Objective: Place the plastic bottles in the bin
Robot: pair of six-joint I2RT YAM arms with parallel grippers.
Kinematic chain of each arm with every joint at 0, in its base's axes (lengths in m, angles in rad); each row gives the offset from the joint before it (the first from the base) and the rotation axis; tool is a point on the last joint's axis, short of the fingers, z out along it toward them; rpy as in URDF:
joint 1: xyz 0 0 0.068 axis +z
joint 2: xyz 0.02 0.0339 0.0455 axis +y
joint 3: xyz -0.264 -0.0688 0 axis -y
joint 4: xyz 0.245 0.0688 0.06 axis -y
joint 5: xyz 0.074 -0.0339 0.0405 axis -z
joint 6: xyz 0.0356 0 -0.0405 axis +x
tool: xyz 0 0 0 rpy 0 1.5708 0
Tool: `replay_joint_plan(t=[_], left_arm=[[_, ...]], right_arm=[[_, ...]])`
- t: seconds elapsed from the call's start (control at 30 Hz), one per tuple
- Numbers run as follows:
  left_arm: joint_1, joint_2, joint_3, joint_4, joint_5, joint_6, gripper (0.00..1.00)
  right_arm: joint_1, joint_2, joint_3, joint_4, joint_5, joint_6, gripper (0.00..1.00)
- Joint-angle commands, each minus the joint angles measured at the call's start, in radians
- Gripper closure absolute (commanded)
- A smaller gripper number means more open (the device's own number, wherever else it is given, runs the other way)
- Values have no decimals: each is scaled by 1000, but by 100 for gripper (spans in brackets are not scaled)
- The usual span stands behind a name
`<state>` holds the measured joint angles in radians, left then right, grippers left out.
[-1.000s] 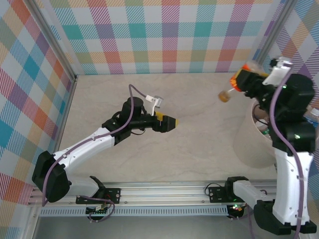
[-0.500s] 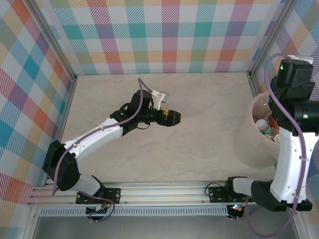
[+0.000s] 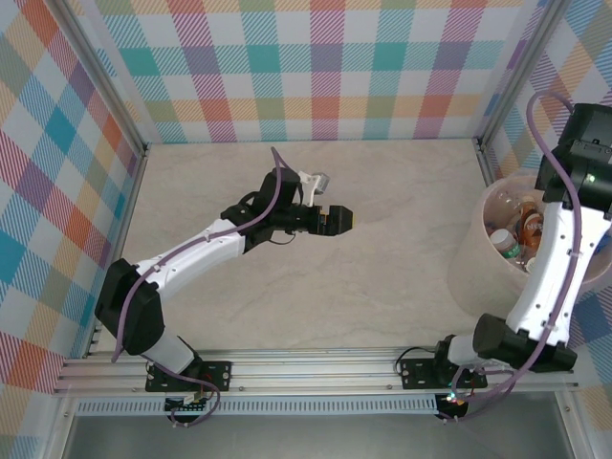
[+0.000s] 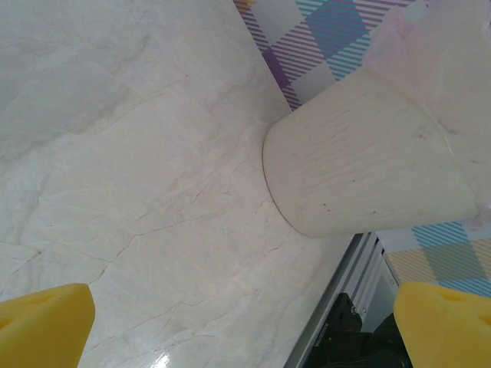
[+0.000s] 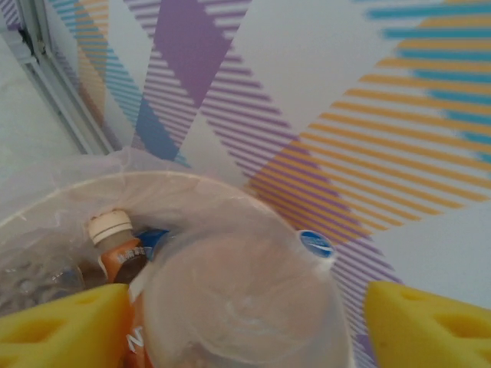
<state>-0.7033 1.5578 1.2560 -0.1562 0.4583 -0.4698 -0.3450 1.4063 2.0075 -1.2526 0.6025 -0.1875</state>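
Bin (image 3: 475, 273): it stands at the right edge of the counter (image 3: 382, 287), just under the wrist of the right arm (image 3: 550, 258).
Plastic bottles (image 3: 505, 241): several lie inside the bin. The right wrist view shows one there with an orange label (image 5: 119, 257) and a pale cap, and a blue cap (image 5: 314, 243) near it.
Right jaws: apart, directly over the bin. A clear bottle (image 5: 242, 307) is between the yellow pads (image 5: 430, 326), its base toward the camera. There is a thin gap on each side, so it looks let go, not clamped.
Left jaws: wide apart and holding nothing. Between their pads (image 4: 42, 326) is bare counter, and the bin wall is ahead.
Left arm (image 3: 206, 251): stretched over the middle of the counter, well apart from the bin.
Done: every bottle I can find is already in the bin or over its mouth.
Left to do: I judge almost nothing; the clear bottle must only fall in. The part of the counter behind the right arm is hidden, so I cannot be sure that it is the last one.
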Motion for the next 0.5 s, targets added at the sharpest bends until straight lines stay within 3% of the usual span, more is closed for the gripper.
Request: replay_joint_plan(t=[0.0, 0.2, 0.47], left_arm=[[12, 20, 30, 18, -4, -42, 0], [10, 28, 19, 37, -16, -60, 0], [10, 49, 20, 30, -10, -61, 0]], right_arm=[[-9, 61, -14, -32, -90, -4, 7], [-9, 44, -37, -11, -146, 36, 8], [-16, 69, -151, -1, -187, 129, 35]])
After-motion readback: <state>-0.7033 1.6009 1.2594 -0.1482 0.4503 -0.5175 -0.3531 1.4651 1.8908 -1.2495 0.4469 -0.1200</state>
